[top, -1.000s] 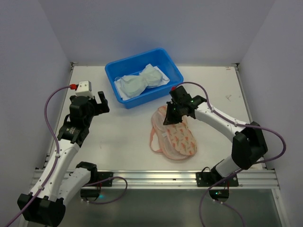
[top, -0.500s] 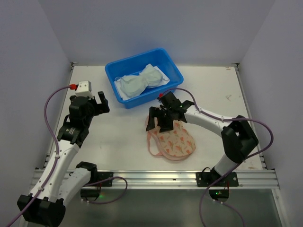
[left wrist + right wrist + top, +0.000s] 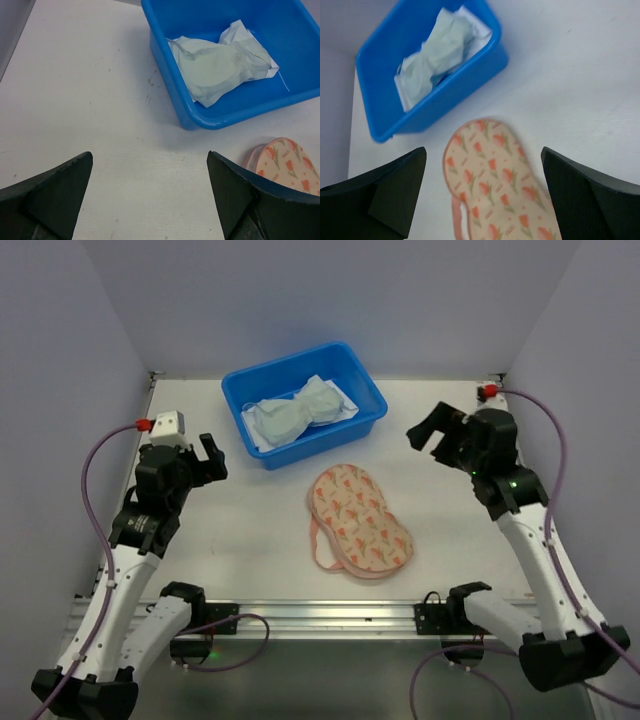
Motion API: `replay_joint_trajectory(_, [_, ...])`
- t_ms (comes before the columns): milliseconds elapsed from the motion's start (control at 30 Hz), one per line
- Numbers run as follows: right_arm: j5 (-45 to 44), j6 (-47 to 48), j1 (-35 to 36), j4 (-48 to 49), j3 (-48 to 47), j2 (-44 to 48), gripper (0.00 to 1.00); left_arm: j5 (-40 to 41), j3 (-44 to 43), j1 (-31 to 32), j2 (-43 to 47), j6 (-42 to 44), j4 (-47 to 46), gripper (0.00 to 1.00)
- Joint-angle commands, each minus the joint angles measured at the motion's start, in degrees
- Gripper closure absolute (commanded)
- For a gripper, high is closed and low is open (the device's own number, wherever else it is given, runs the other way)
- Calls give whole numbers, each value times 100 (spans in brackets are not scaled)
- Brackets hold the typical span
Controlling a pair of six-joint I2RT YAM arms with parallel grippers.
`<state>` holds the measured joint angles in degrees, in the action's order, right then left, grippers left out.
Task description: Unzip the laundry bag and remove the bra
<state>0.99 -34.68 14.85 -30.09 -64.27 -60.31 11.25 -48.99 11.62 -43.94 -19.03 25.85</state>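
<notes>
Laundry bag [image 3: 360,518] lies flat, long axis far-left to near-right; bra [image 3: 298,412] lies in the blue bin [image 3: 322,438]; left gripper [image 3: 209,460] and right gripper [image 3: 430,438] gape wide, empty.

Cream floral laundry bag [image 3: 360,518] lies flat just in front of the blue bin [image 3: 322,444], pink loop trailing near-left. It looks closed, I think. Mint bra [image 3: 298,410] sits crumpled inside the bin.

Bright even light, faint shadows; right wrist view blurred.
</notes>
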Motion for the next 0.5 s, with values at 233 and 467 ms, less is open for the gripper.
replay_joint_trajectory(233, [-2244,945,-641,-823,-226,2732,1,492,-1146,-54,597,-163,1159,0])
replay_joint_trajectory(467, [-2007,1674,-641,-718,-498,4008,1,1063,-2140,-54,1247,118,1546,0])
